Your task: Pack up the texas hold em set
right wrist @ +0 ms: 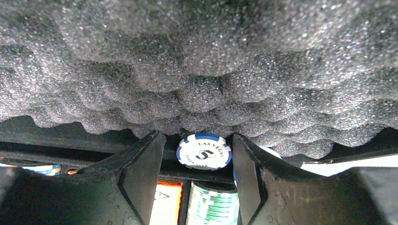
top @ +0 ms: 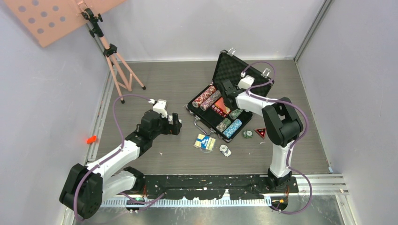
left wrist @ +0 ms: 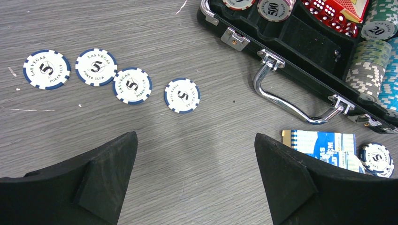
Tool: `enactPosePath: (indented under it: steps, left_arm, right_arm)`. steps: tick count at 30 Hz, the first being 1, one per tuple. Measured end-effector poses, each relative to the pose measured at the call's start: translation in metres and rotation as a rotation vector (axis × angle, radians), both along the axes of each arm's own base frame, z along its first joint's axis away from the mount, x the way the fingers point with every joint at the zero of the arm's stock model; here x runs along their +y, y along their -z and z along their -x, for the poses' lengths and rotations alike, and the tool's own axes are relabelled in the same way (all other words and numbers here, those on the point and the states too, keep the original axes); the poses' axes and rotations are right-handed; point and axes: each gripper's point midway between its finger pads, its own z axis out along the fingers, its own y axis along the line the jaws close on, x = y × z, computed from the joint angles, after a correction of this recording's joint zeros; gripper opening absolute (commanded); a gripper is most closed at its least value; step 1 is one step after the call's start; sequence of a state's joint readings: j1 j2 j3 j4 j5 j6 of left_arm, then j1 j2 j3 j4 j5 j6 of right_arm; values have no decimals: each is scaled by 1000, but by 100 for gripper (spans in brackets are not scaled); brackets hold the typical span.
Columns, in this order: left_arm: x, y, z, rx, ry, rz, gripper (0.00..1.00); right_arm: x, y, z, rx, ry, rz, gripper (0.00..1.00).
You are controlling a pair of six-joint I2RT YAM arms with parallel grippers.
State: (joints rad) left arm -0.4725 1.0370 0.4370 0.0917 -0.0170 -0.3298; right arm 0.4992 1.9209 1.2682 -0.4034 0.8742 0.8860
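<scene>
sitting on grey wood-grain table (top: 164,84), briefcase (top: 232,70) open; left gripper (left wrist: 195,140) wide, right gripper (right wrist: 197,137) around chip (right wrist: 204,151), grip unclear.

Plain little booth, nothing fancy
Pale lilac walls (top: 197,23) boxed in a dark wood-grain table (top: 164,79). A pink tripod (top: 117,65) stood out past the left gripper (top: 178,126), with a pink board (top: 51,16) full of holes above it.
</scene>
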Motion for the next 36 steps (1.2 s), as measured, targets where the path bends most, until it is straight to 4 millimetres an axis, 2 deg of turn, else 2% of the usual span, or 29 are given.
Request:
enactPosePath:
  steps: [5, 10, 13, 21, 30, 33, 36]
  left_arm:
    - [0, 0, 0, 0, 0, 0, 100]
    - [0, 0, 0, -1, 0, 0, 100]
    - [0, 0, 0, 0, 0, 0, 100]
    - [0, 0, 0, -1, 0, 0, 100]
    - [0, -1, 0, -2, 0, 0, 100]
    - [0, -1, 0, -2, 0, 1, 100]
    - [0, -1, 0, -2, 0, 1, 100]
  right_arm:
    - [-1, 1, -2, 1, 2, 21, 60]
    - [-1, 0, -3, 1, 3, 27, 44]
    - [-2, 1, -2, 5, 1, 30, 41]
    - [1, -7, 1, 12, -17, 5, 41]
    - [-4, -47, 17, -55, -29, -52, 41]
    - [-8, -49, 26, -49, -30, -54, 41]
    - [-9, -40, 33, -22, -36, -54, 41]
